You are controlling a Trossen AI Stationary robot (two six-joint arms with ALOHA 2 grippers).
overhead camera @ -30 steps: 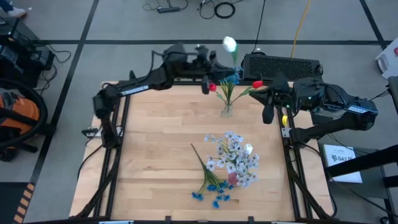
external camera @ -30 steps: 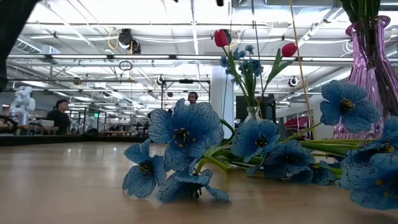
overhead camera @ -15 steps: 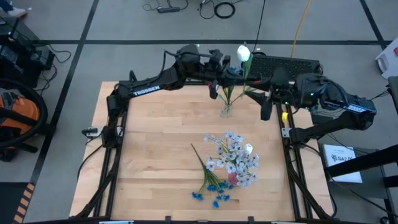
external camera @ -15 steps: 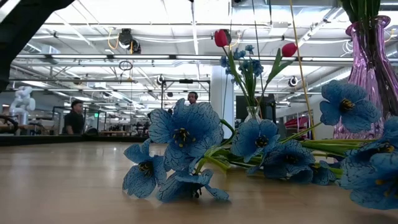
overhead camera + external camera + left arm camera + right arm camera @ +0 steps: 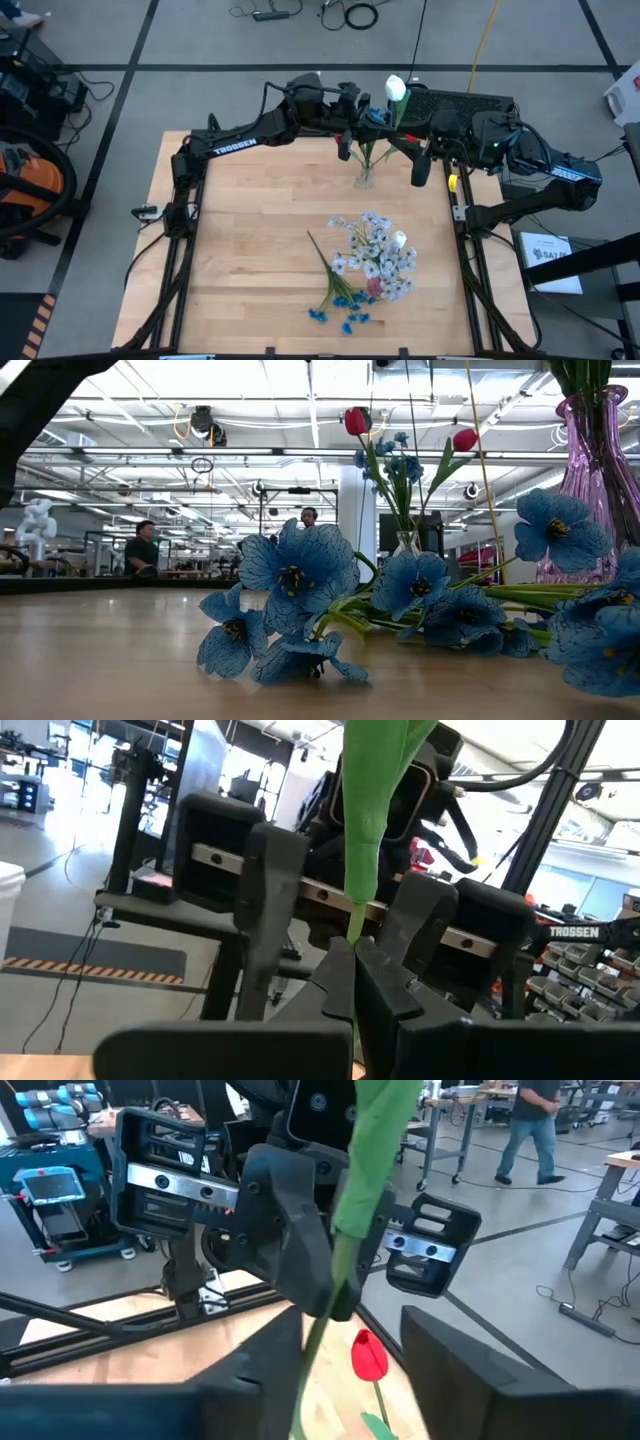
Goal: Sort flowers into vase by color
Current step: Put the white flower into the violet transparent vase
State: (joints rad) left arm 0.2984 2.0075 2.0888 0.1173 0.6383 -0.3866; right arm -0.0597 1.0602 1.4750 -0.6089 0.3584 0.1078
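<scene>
Your left gripper [image 5: 372,117] is clamped on the white tulip [image 5: 396,88] above the far vase [image 5: 365,177], your right gripper [image 5: 424,165] open just right of it.

Orange vac [image 5: 28,190], keyboard [image 5: 455,103], wood table [image 5: 250,230].

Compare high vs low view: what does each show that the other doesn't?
High only: both arms meeting over the far edge of the table, the left gripper holding a white tulip by its stem above the clear vase, the right gripper beside it, and the pale flower pile.
Low only: a side view of the purple vase at the right and people in the room behind; no gripper visible.
Both: the clear vase with red tulips and blue flowers, plus loose blue flowers on the table.
</scene>
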